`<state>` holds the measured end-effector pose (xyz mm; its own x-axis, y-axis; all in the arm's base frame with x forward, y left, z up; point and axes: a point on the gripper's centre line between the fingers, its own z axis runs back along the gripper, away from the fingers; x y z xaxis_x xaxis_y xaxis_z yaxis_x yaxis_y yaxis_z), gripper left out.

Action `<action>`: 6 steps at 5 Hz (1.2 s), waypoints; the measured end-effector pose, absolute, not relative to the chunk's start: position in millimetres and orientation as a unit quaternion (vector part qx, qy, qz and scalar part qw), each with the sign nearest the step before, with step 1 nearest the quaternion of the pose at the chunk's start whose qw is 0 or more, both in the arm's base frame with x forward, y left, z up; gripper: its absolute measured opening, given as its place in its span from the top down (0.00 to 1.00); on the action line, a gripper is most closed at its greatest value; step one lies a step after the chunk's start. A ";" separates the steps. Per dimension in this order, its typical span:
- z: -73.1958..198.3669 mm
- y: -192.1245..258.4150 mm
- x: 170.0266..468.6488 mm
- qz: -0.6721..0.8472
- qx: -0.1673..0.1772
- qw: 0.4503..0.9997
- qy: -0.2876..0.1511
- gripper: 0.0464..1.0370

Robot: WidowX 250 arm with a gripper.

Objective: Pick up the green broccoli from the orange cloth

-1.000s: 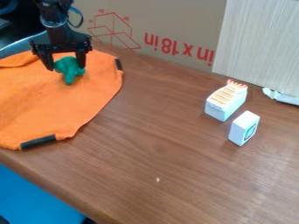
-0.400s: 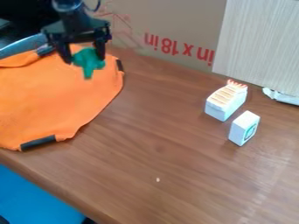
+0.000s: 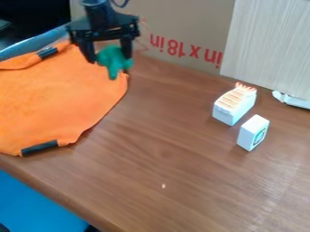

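1. The black gripper (image 3: 109, 59) is at the upper left, above the bench (image 3: 181, 158), its fingers (image 3: 126, 48) pinching the green toy (image 3: 111, 58) from opposite sides
2. This side grip bears on the toy's wider upper part, so its narrow end hangs down between and below the fingertips, seemingly clear of what lies under it
3. Beside and below the toy, the orange cloth (image 3: 54, 99) spreads over the bench's left part, lying mostly flat with a fold at its back edge; dark strips (image 3: 40, 147) sit on its border
4. Well apart to the right, the striped-top white block (image 3: 234, 105) and the smaller white block (image 3: 253, 132) stand close together, each supported by its flat base
5. Behind them, a pale panel (image 3: 266, 45) stands upright near the printed cardboard (image 3: 181, 27), which walls off the bench's back
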<state>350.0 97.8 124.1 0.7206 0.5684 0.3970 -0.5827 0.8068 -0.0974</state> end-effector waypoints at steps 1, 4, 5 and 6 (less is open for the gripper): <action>113.9 79.7 360.5 0.310 0.020 0.930 -0.197 0.14; 86.7 41.3 384.3 0.306 0.027 0.934 -0.184 0.14; 78.2 33.6 391.0 0.310 0.034 0.933 -0.181 0.11; 84.6 30.6 395.5 0.319 0.032 0.929 -0.184 0.06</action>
<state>395.5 30.6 84.6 0.7278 0.5819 0.3629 -0.6051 0.7939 -0.0593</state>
